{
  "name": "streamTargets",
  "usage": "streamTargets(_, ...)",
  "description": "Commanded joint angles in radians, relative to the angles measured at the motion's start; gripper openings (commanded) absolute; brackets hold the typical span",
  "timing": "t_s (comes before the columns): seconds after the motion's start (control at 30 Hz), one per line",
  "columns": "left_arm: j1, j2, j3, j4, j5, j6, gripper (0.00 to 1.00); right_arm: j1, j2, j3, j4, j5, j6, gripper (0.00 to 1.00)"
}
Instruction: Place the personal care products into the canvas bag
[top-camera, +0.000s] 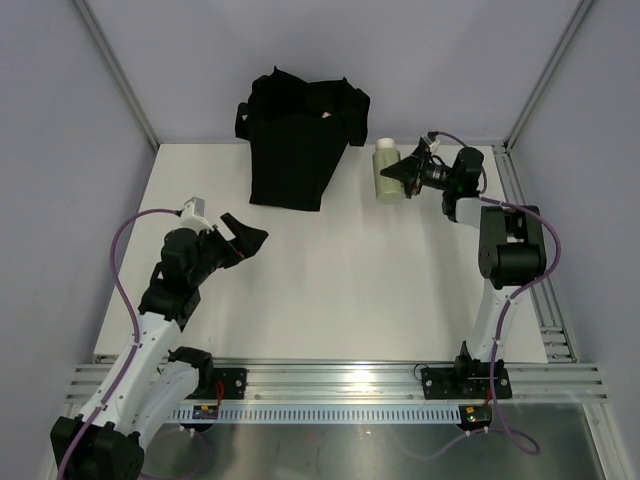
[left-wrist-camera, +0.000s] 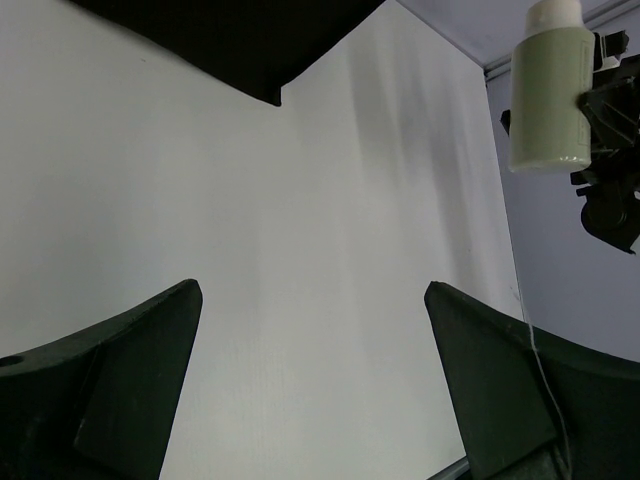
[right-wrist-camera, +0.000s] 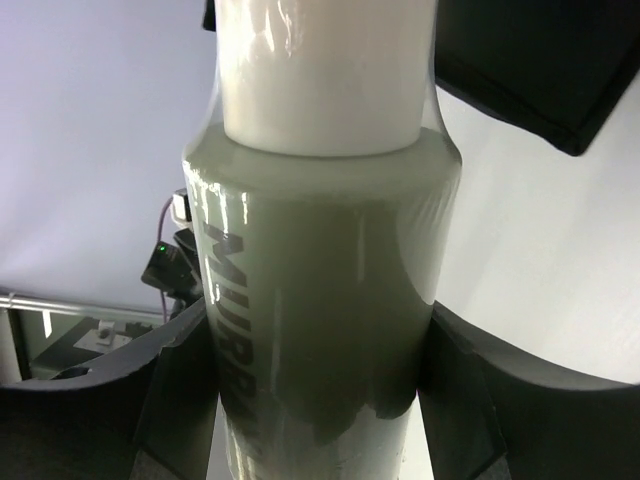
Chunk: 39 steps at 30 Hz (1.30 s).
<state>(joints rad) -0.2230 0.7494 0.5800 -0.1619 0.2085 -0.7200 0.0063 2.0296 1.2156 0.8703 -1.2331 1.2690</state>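
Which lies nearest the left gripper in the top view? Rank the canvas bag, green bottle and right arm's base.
1. canvas bag, just beyond the left gripper, rear centre.
2. green bottle, rear right, held in the right gripper.
3. right arm's base, near edge, right.

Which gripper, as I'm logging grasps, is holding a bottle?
The right gripper: it is shut on the pale green white-capped bottle right of the black bag. The left gripper stands open and empty.
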Motion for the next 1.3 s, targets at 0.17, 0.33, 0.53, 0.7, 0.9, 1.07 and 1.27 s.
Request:
streamTargets(0.17,0.002,0.004,-0.006,0.070,0.011,-0.006,0.99,0.004,-0.008,0.327,0.152,-0.052,0.152,0.00)
streamTargets(0.33,0.002,0.014,0.006,0.062,0.015,0.002,0.99,0.041,-0.009,0.698,-0.612,0.047,-0.456,0.00)
streamTargets(0.53,0.002,0.047,0.024,0.055,0.023,-0.001,0.99,0.152,0.156,1.244,-1.117,0.374,-0.901,0.00)
streamTargets(0.7,0.002,0.064,0.026,0.065,0.035,-0.012,0.99,0.271,0.311,1.469,-0.967,0.651,-1.025,0.00)
streamTargets(0.9,0.002,0.054,0.004,0.073,0.051,-0.021,0.99,0.403,0.451,1.561,-0.633,0.840,-1.258,0.00)
streamTargets(1.07,0.002,0.039,-0.017,0.065,0.049,-0.025,0.99,0.463,0.515,1.586,-0.524,0.914,-1.323,0.00)
streamTargets(1.27,0.002,0.033,-0.029,0.071,0.054,-0.029,0.99,0.472,0.535,1.558,-0.524,0.981,-1.281,0.00)
